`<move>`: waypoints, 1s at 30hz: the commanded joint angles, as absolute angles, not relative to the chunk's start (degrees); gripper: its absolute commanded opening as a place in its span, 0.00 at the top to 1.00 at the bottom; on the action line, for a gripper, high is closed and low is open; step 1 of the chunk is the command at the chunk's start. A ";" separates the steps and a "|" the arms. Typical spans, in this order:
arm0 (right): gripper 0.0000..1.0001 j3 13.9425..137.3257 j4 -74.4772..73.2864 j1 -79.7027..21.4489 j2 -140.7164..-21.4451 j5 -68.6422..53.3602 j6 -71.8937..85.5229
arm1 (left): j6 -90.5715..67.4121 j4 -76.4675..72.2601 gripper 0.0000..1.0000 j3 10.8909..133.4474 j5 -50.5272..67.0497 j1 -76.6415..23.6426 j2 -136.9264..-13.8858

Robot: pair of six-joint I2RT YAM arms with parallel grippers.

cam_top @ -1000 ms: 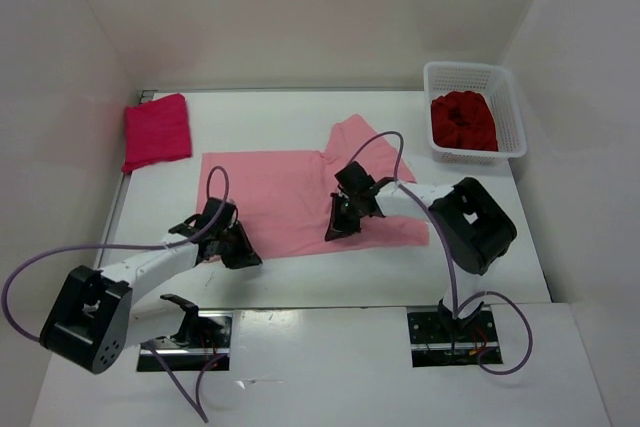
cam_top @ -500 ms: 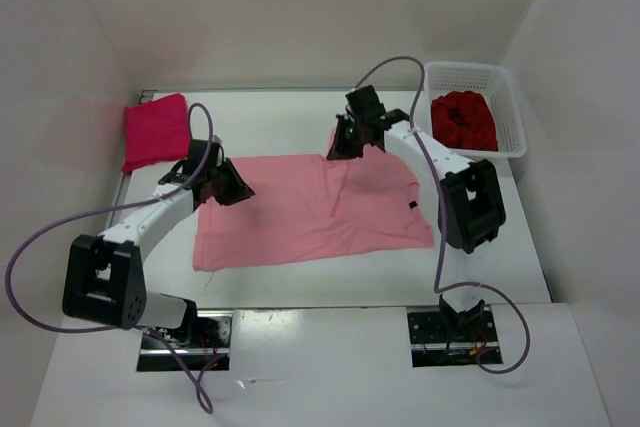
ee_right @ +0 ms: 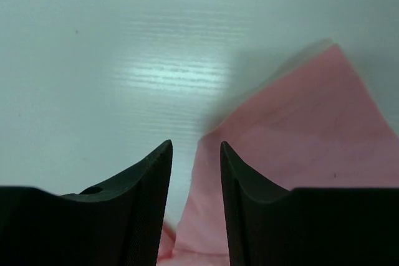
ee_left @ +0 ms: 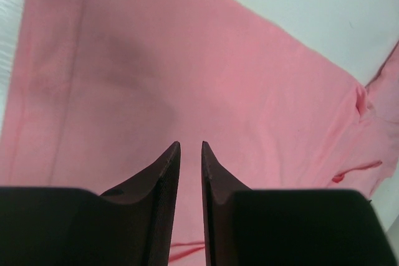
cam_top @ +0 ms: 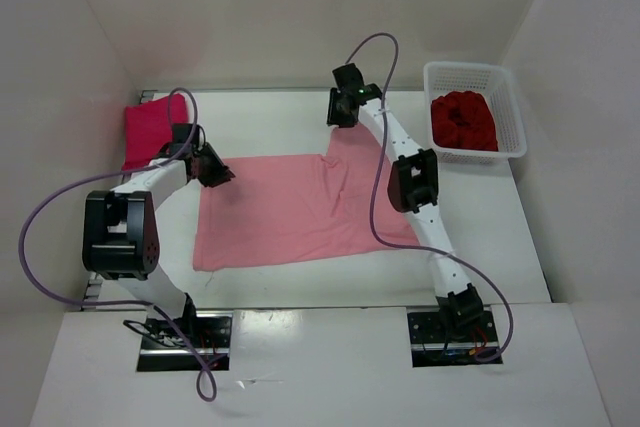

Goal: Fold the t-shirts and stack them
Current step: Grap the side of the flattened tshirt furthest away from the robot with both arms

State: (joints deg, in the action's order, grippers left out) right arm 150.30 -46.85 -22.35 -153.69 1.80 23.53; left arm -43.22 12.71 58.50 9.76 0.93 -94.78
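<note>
- Both arms have swung from the shirt's near edge out to its far edge since a sec ago. The left gripper now sits at the upper-left corner of the salmon pink t-shirt, and the right gripper is up at top centre of the frame, over the sleeve tip.
- Right jaws were together a moment back. They now stand clearly apart in the right wrist view, w/ nothing pinched and the pink sleeve edge lying under the gap.
- Left jaws: only a narrow slit between them and nothing in it. Flat pink cloth shows beneath.
- Progress, as far as you can judge:
  - the magenta-red t-shirt is folded and parked at upper left of the table, so 1 of 3 looks done;
  - the salmon one lies flat mid-frame, already folded in half lengthwise;
  - the dark crimson t-shirt is crumpled in the white basket at upper right, untouched;
  - nothing is stacked yet, so you're prob. about a third through.
- Hard to make out:
  - the right arm runs across the shirt's right side, so that sleeve and hem are partly covered;
  - you can't tell whether the left tips touch the cloth or hang just above it;
  - the right wrist view shows one corner of cloth only.
</note>
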 commanded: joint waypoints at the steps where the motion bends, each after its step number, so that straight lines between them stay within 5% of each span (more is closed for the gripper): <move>1: 0.57 160.48 -54.32 -22.59 -156.80 4.48 21.36 | -41.04 10.72 0.73 61.35 8.44 2.02 -96.41; 8: 0.57 157.94 -54.22 -23.73 -159.07 4.57 21.36 | -40.43 10.72 0.73 60.82 7.91 3.07 -97.56; 9: 0.63 158.98 -54.23 -23.73 -159.95 5.09 21.36 | -40.43 10.72 0.73 60.82 7.91 3.08 -97.56; 11: 0.94 161.53 -55.45 -23.73 -160.66 6.15 22.15 | -39.91 10.72 0.73 61.34 7.91 3.08 -98.09; 12: 0.98 163.89 -55.46 -23.73 -160.66 6.15 23.28 | -39.90 10.72 0.73 61.35 7.39 3.08 -98.61; 19: 1.00 165.59 -52.73 -19.25 -151.89 -9.46 30.14 | -39.90 11.25 0.73 60.73 7.38 4.31 -97.39; 22: 0.91 157.97 -48.97 -17.75 -146.37 -13.09 31.37 | -39.90 11.25 0.73 60.03 7.38 4.92 -95.63; 24: 0.55 146.29 -43.72 -17.23 -142.93 -9.77 32.43 | -39.90 10.72 0.70 59.50 6.86 5.53 -95.01; 26: 0.39 141.00 -42.98 -17.23 -140.80 -5.82 32.43 | -39.90 10.72 0.67 59.50 6.33 6.15 -95.01; 30: 0.34 131.76 -42.37 -15.03 -139.39 -3.69 31.12 | -39.90 10.72 0.65 59.50 5.19 6.68 -94.48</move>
